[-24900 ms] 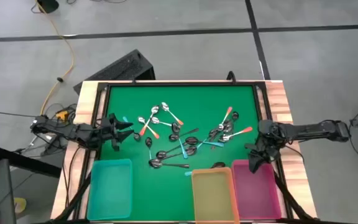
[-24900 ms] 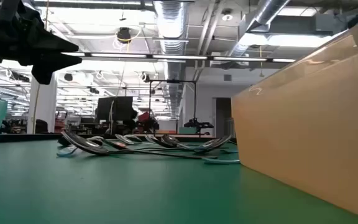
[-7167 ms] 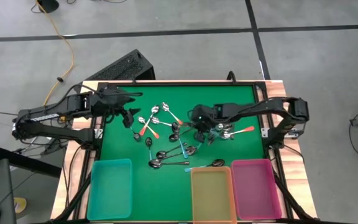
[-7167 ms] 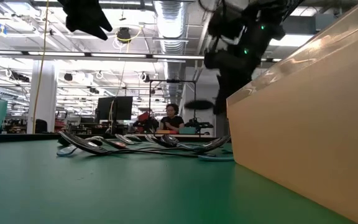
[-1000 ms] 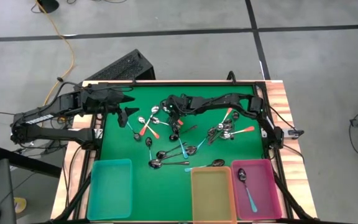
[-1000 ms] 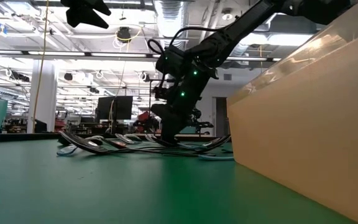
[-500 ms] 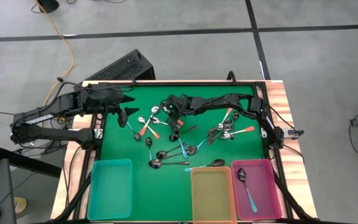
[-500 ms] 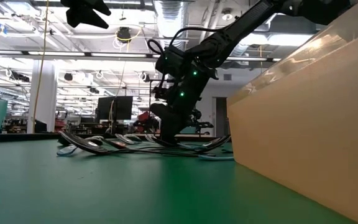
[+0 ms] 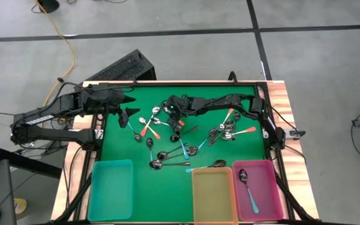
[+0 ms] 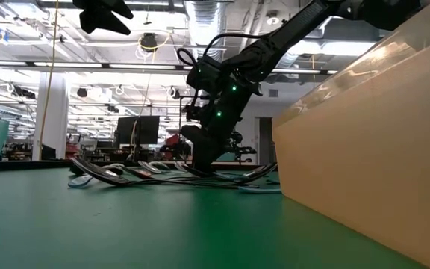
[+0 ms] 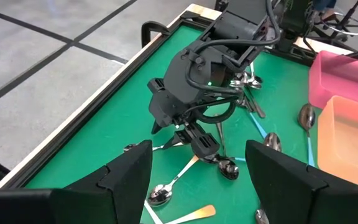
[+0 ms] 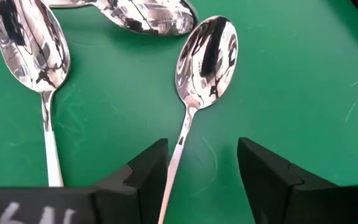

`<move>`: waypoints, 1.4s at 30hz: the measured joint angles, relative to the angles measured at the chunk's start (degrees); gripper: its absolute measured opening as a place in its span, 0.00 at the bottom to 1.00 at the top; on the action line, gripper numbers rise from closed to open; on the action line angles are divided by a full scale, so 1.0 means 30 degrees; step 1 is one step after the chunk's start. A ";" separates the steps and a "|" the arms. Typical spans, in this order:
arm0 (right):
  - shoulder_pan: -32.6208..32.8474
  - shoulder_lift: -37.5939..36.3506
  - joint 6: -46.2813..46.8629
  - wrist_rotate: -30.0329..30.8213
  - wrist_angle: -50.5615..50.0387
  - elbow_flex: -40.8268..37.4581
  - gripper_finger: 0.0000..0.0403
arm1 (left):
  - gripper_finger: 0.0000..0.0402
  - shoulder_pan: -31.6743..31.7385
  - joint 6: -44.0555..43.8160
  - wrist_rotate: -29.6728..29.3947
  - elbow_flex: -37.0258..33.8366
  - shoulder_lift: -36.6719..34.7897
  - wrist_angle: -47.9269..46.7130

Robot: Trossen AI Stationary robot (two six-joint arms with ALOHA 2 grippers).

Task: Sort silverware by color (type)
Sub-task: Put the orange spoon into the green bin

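The silverware [image 9: 186, 134], small spoons with shiny bowls and orange, light blue or dark handles, lies scattered on the green mat. My right gripper [image 9: 170, 114] is low over the far middle of the pile, open. In the right wrist view one spoon [image 12: 207, 56] lies flat on the mat, its thin handle [image 12: 178, 155] running back between the gripper's [image 12: 201, 177] fingers, close to one of them. My left gripper [image 9: 127, 101] hangs open above the mat's far left part, with nothing between its fingers [image 11: 129, 171]. My right gripper comes slanting down from the table's right onto the spoon's handle [image 12: 180, 140], with one finger on each side and the fingers lying along it. The handle runs right beside one finger [image 12: 148, 168]; whether they touch I cannot tell. The spoon rests flat on the mat.
Three bins stand along the near edge: teal [image 9: 110, 187], yellow [image 9: 214, 194] and pink [image 9: 264, 190]. A spoon with a light blue handle [image 9: 247, 186] lies in the pink one. Two more spoons [image 12: 33, 50] lie close by my right gripper. Bare mat shows near left.
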 joint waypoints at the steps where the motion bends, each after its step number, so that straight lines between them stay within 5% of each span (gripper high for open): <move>1: 0.0041 0.0000 0.0000 0.0002 -0.0025 0.0000 0.50 | 0.60 -0.0007 0.0000 0.0014 0.0000 0.0000 0.0000; 21: 0.0174 -0.0007 0.0153 0.0366 -0.1160 0.0000 0.48 | 0.60 -0.0007 0.0000 0.0306 0.0000 0.0014 -0.0430; 35: 0.0174 -0.0007 0.0561 -0.0111 -0.1497 0.0000 0.04 | 0.60 -0.0007 0.0000 0.0306 0.0000 0.0009 -0.0430; 42: 0.0196 -0.0080 0.1215 -0.0530 -0.1356 0.0000 0.01 | 0.60 0.0000 0.0000 0.0306 0.0000 0.0012 -0.0444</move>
